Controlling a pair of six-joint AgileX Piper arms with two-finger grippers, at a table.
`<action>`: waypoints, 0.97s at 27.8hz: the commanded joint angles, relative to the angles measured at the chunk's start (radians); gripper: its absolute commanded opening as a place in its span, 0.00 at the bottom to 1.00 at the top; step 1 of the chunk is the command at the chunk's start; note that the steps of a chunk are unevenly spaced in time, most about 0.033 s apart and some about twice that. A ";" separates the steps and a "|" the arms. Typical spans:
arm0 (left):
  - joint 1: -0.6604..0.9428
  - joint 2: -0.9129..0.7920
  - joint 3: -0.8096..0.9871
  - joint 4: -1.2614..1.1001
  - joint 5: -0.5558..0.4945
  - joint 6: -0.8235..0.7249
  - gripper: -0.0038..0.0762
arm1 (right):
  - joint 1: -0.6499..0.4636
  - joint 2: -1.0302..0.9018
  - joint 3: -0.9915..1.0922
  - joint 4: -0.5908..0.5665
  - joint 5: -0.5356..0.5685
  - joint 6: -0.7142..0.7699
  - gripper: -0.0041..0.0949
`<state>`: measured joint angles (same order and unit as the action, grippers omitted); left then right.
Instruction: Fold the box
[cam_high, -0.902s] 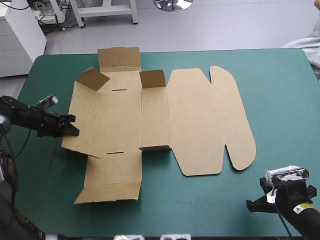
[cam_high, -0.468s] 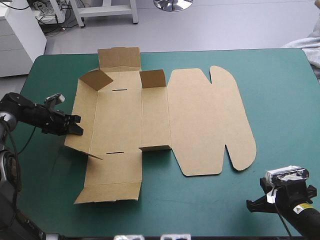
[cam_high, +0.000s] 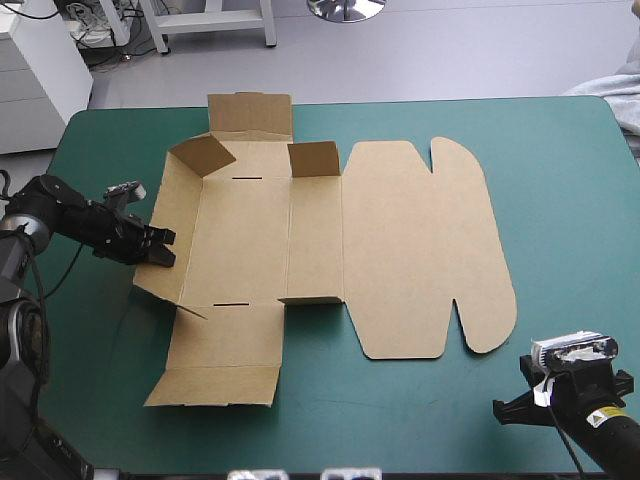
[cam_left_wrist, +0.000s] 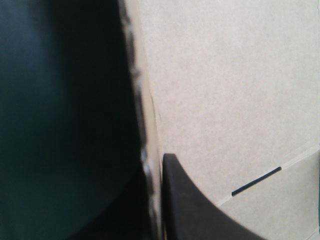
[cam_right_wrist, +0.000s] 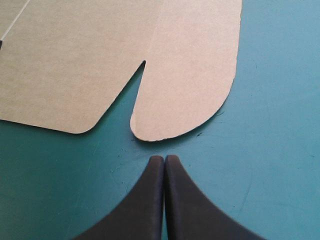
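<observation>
Your brown cardboard box sheet (cam_high: 400, 250) lies mostly flat mid-frame on the teal-green counter (cam_high: 560, 200). Left end effector (cam_high: 160, 250), frame left, pinches its side edge; right end effector (cam_right_wrist: 164, 159), lower right, is closed on nothing.

You have one worktop (cam_high: 560, 180) before you. It fills most of the high view, with its far edge near the top and its corners rounded. Its teal-green cover (cam_high: 420, 400) lies flat and smooth from edge to edge. In the right wrist view you can see fine pale scuffs on it, and in the left wrist view it lies in deep shadow.
</observation>
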<state>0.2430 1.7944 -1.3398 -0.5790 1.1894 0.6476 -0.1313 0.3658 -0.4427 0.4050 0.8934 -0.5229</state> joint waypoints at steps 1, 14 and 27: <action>-0.046 -0.088 -0.091 -0.012 0.019 0.020 0.04 | -0.001 0.010 -0.025 0.023 -0.054 -0.004 0.02; -0.401 -0.114 -0.459 0.365 0.026 -0.004 0.04 | -0.001 0.010 -0.025 0.023 -0.054 -0.004 0.02; -0.745 -0.114 -0.537 0.842 -0.225 0.042 0.04 | -0.001 0.010 -0.025 0.023 -0.054 -0.004 0.02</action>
<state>-0.4741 1.7396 -1.8421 0.2090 1.0649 0.6922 -0.1313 0.3658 -0.4427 0.4050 0.8934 -0.5229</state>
